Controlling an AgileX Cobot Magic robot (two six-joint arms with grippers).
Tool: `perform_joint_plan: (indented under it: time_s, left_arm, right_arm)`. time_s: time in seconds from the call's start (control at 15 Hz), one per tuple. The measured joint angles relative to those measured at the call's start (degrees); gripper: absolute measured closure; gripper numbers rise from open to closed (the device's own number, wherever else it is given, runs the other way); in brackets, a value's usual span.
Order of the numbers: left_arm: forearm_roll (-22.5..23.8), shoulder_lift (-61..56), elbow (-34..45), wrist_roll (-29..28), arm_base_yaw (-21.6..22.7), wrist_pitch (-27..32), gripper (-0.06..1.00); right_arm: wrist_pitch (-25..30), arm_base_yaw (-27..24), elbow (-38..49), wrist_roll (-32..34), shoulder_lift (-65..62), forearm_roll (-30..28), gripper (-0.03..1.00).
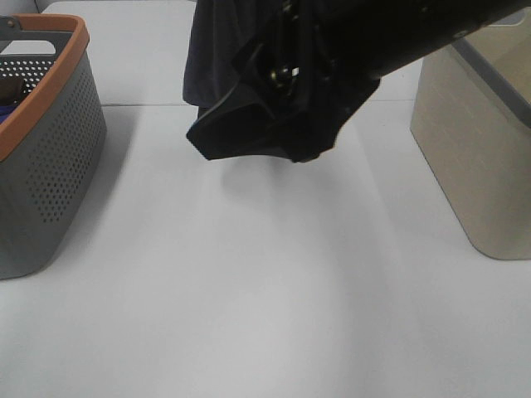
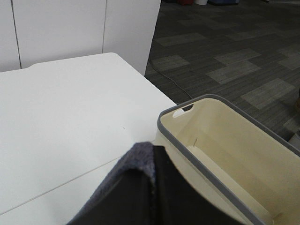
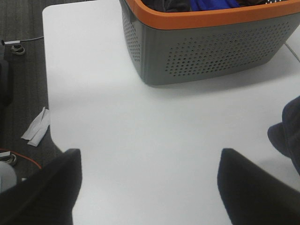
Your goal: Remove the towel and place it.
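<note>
The dark towel [image 1: 217, 75] hangs bunched above the white table [image 1: 249, 290] at the top centre of the exterior view. In the left wrist view my left gripper [image 2: 150, 197] is shut on the towel [image 2: 133, 164], whose terry edge shows just before the beige bin. My right gripper [image 3: 150, 159] is open and empty over the table, and its two black fingers [image 3: 47, 187] stand wide apart. A fold of the towel [image 3: 288, 136] shows at that view's edge. A black arm [image 1: 398, 33] crosses in front of the towel from the upper right.
A grey perforated basket with an orange rim [image 1: 50, 149] stands at the left and holds blue and dark cloths [image 3: 206, 3]. An open beige bin with a grey rim [image 1: 473, 141] stands at the right; it also shows in the left wrist view [image 2: 225, 154].
</note>
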Motion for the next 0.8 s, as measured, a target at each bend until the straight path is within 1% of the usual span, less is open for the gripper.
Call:
perform_joint_plan:
  time_s: [0.2, 0.33, 0.53, 0.73, 0.8]
  left_arm:
    - [-0.1, 0.0, 0.0, 0.0, -0.1, 3.0, 0.94]
    - [-0.1, 0.0, 0.0, 0.0, -0.1, 4.9, 0.94]
    - [0.1, 0.0, 0.0, 0.0, -0.1, 6.2, 0.94]
    - [0.1, 0.0, 0.0, 0.0, -0.1, 6.9, 0.94]
    - [0.1, 0.0, 0.0, 0.0, -0.1, 7.2, 0.94]
  right_arm:
    - [-9.1, 0.2, 0.0, -0.1, 4.1, -0.3, 0.21]
    - [-13.4, 0.2, 0.0, 0.0, 5.0, -0.5, 0.21]
    - [-14.9, 0.2, 0.0, 1.9, 5.2, -3.1, 0.22]
    - [-15.0, 0.2, 0.0, 10.0, 5.3, -12.0, 0.31]
    - [-15.2, 0.2, 0.0, 12.0, 5.3, -14.0, 0.32]
